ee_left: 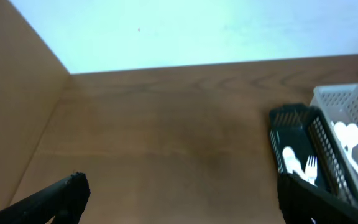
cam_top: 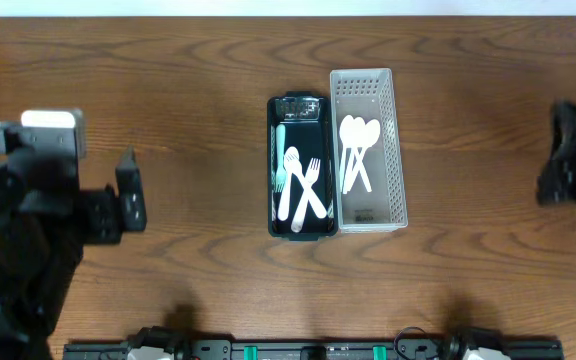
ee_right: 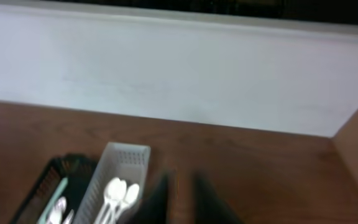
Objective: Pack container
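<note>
A black container (cam_top: 303, 225) stands at the table's middle and holds white forks (cam_top: 306, 185), a white spoon and a teal utensil (cam_top: 279, 150). A white basket (cam_top: 393, 150) touches its right side and holds white spoons (cam_top: 356, 145). My left gripper (ee_left: 185, 208) is wide open and empty, well left of the black container (ee_left: 294, 121), and shows at the left in the overhead view (cam_top: 130, 195). My right gripper (ee_right: 182, 199) is blurred, with a narrow gap between its fingers and nothing in it, well right of the white basket (ee_right: 126, 155). It sits at the far right edge in the overhead view (cam_top: 568, 150).
The wooden table (cam_top: 168, 100) runs to a pale wall at the back (ee_right: 166, 68). A side panel rises at the left in the left wrist view (ee_left: 11, 93). A black rail (cam_top: 308, 350) lies along the front edge.
</note>
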{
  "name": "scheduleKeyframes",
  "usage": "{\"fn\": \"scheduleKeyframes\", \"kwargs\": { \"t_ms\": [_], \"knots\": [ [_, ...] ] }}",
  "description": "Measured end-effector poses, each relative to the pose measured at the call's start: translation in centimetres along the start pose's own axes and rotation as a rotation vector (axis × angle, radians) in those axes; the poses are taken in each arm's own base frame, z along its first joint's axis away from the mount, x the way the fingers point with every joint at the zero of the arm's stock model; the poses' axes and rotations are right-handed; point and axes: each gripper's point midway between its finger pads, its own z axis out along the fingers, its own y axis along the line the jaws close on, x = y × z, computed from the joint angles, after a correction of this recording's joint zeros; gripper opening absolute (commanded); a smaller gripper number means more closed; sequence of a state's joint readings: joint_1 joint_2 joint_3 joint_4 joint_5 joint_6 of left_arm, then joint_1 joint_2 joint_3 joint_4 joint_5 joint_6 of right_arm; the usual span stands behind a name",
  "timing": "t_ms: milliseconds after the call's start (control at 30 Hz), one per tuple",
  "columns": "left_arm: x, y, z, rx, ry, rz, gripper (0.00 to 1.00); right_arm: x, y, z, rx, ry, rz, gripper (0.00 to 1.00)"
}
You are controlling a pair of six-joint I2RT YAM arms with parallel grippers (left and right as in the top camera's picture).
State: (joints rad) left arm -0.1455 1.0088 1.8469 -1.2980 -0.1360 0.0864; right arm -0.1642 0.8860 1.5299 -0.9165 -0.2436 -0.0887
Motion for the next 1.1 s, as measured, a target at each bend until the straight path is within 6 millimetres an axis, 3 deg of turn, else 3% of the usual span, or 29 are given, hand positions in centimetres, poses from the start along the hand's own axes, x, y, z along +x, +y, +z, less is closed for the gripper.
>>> {"fn": "scheduleKeyframes", "kwargs": {
  "t_ms": [67, 100, 133, 333, 600, 1100],
  "knots": [
    [0.8, 0.2, -0.8, -0.001, 0.009, 0.002, 0.98, 0.6, 0.6, -2.2, 0.0, -0.005, -0.005, 0.72],
    [1.1, 0.3, -1.2, -0.002, 0.01, 0.002, 0.98, 0.9, 0.9, -3.3, 0.001, -0.008, -0.01, 0.92],
    [1.4, 0.3, -1.5, -0.002, 0.012, 0.002, 0.98, 1.1, 1.1, -4.1, 0.002, -0.011, -0.012, 0.98],
    [2.6, 0.4, -2.3, -0.002, 0.038, 0.008, 0.98, 1.4, 1.8, -6.7, 0.006, -0.049, -0.026, 0.99],
    [2.8, 0.4, -2.2, -0.002, 0.05, 0.01, 0.98, 2.0, 1.9, -6.9, 0.005, -0.027, -0.021, 0.99],
    [2.8, 0.4, -2.2, -0.002, 0.05, 0.01, 0.98, 8.9, 2.6, -7.6, -0.019, 0.253, 0.048, 0.99]
  ]
}}
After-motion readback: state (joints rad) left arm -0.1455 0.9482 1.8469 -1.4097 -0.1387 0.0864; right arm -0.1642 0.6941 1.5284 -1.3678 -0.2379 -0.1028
